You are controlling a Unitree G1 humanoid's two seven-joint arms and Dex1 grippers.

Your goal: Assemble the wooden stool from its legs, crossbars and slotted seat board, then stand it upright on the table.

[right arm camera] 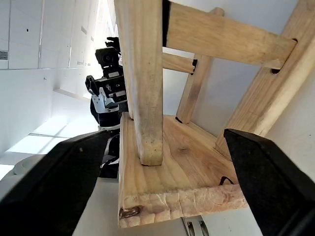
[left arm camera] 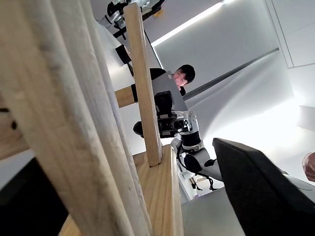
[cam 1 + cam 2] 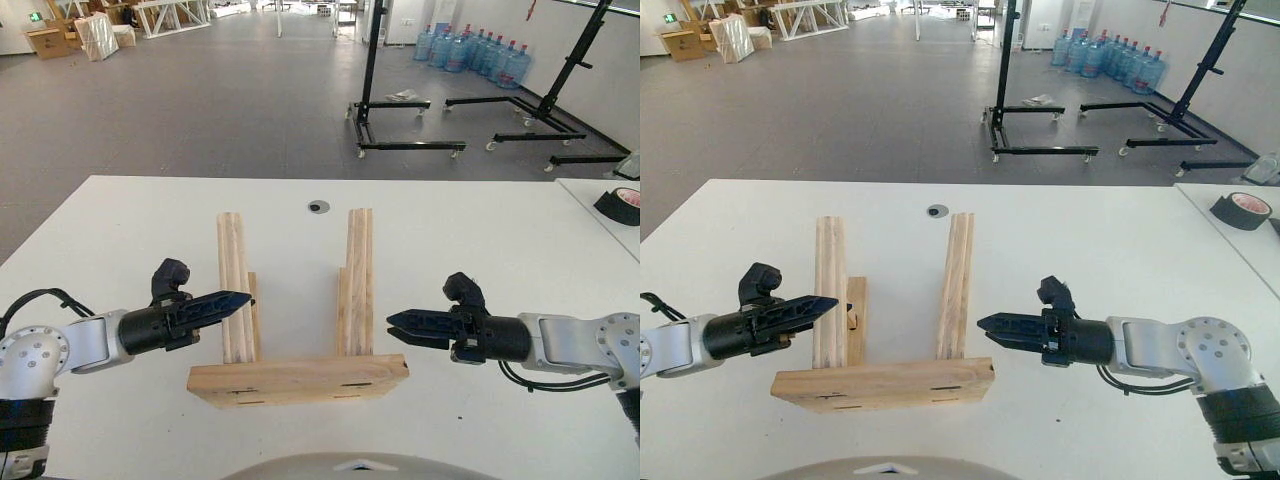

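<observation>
Stool (image 3: 300,372) on its side on table (image 3: 480,230), seat (image 3: 880,383) nearest robot, legs pointing away. Left gripper (image 3: 240,299) spread wide, tips at left leg (image 3: 233,260). Right gripper (image 3: 395,326) gaping too, just beside right leg (image 3: 359,270).

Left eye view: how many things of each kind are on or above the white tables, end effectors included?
Wooden stool: 1
End effectors: 2, left end effector and right end effector
Tape roll: 1
Total: 4

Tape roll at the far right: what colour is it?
Black tape roll with a reddish inside; right eye view shows it best.
</observation>
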